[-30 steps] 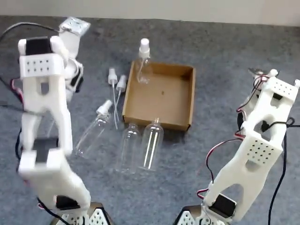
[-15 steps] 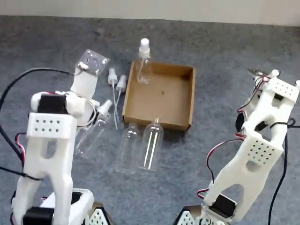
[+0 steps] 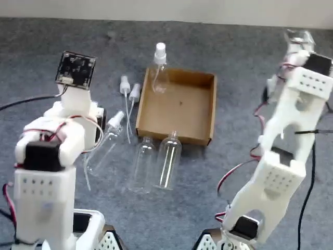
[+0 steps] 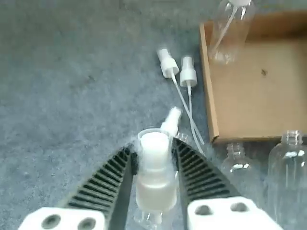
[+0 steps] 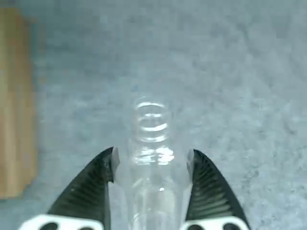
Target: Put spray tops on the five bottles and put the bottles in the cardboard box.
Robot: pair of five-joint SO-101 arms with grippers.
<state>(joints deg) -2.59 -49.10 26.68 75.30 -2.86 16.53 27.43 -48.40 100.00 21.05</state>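
Jaws tight: left on spray top (image 4: 154, 165), right on uncapped bottle (image 5: 152, 160); bare carpet (image 5: 230, 72) beside box wall (image 5: 14, 96).

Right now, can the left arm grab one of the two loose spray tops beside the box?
Probably not: the left end effector is shut on another spray top. Nothing else seems to block the loose tops.

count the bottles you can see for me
5. A standing bottle in a corner of the cardboard box, a lying bottle left of the box, two open bottles side by side in front of it, and an open bottle in the right pincer. None looks hidden.
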